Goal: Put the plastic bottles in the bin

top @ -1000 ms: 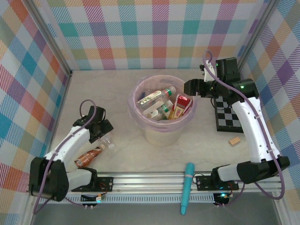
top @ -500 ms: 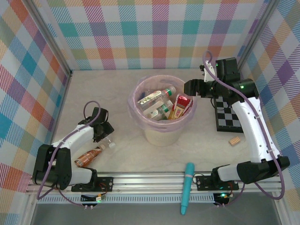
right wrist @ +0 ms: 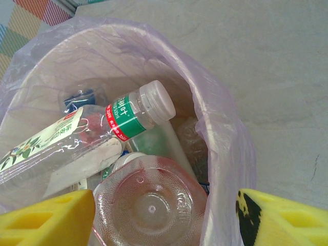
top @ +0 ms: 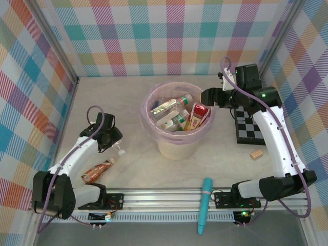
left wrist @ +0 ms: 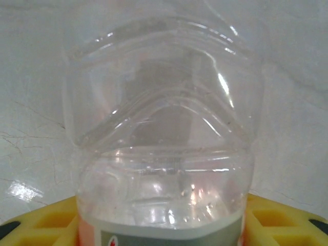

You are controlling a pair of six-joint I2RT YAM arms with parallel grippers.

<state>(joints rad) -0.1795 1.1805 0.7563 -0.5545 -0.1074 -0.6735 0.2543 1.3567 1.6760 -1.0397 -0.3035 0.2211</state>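
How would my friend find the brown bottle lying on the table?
Find the big pink-lined bin in the middle of the table, then look toward the near left corner. The brown bottle lies on its side there. Its neighbour, the clear bottle in the left gripper, is see-through, while this one is copper-brown.

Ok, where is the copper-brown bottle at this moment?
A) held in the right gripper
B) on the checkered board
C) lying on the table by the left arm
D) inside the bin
C: the copper-brown bottle lies on the table beside the left arm, outside the bin, while the right gripper hangs open at the bin's rim.
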